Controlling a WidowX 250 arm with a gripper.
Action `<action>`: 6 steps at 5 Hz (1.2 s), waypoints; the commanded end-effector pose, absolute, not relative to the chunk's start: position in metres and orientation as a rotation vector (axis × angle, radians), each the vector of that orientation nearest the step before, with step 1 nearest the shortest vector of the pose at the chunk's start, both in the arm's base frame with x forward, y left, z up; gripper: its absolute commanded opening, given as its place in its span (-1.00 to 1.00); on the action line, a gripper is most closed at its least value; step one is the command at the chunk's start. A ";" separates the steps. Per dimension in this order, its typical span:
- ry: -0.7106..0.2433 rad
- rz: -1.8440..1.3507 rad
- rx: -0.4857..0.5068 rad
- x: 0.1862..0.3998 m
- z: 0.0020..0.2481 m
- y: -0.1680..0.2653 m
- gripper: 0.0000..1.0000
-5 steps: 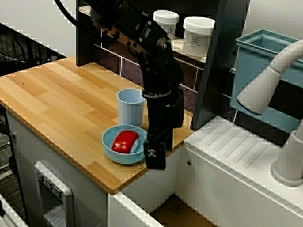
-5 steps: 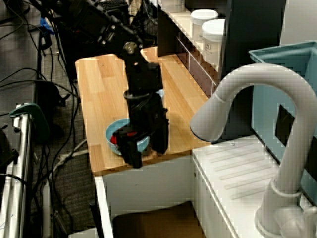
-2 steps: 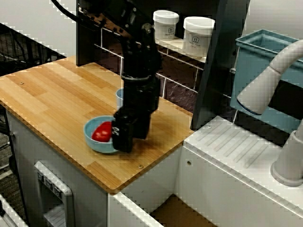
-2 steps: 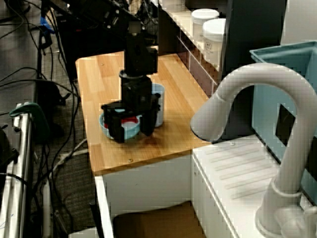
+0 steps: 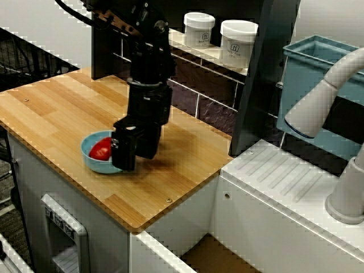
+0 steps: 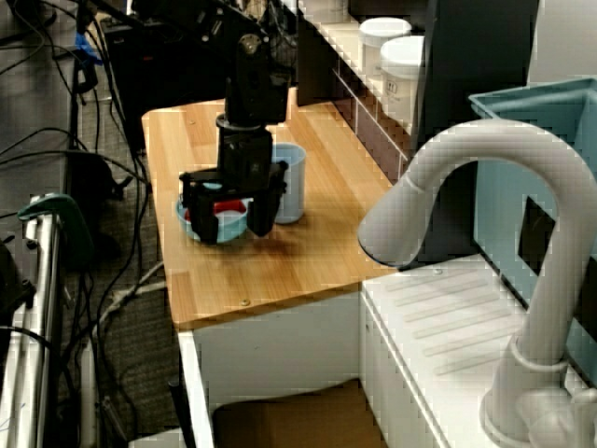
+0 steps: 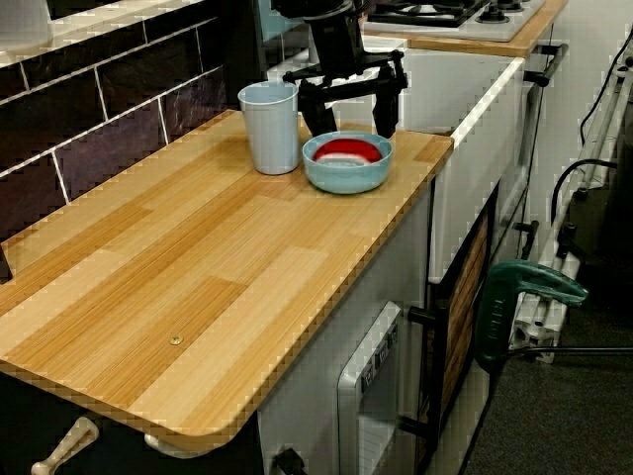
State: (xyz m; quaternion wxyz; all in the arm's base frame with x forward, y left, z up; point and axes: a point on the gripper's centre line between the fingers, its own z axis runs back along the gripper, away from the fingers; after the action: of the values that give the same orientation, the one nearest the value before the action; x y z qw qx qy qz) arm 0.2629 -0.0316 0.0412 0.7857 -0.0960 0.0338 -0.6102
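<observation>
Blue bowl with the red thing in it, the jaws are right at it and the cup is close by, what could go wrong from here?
1. The cup stands right beside the bowl and near one of the wide-spread jaws, so a sideways move could knock it over.
2. Whether the jaws actually press the bowl is unclear. With a loose hold it might slide or tilt, and the red object could roll out.

Bowl (image 7: 347,170) on counter (image 7: 198,287), cup (image 7: 271,131) just beside.

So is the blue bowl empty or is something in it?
Not empty. A red thing lies inside the bowl, seen in every view.
</observation>
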 end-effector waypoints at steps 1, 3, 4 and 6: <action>0.007 -1.301 -0.139 0.272 0.058 0.008 1.00; -0.015 -1.251 -0.106 0.270 0.049 0.044 1.00; -0.014 -1.240 -0.093 0.272 0.047 0.063 1.00; -0.007 -1.222 -0.099 0.274 0.054 0.092 1.00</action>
State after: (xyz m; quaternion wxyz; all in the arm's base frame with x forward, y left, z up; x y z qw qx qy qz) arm 0.2697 0.0843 0.0436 0.8175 -0.0636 0.0076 -0.5723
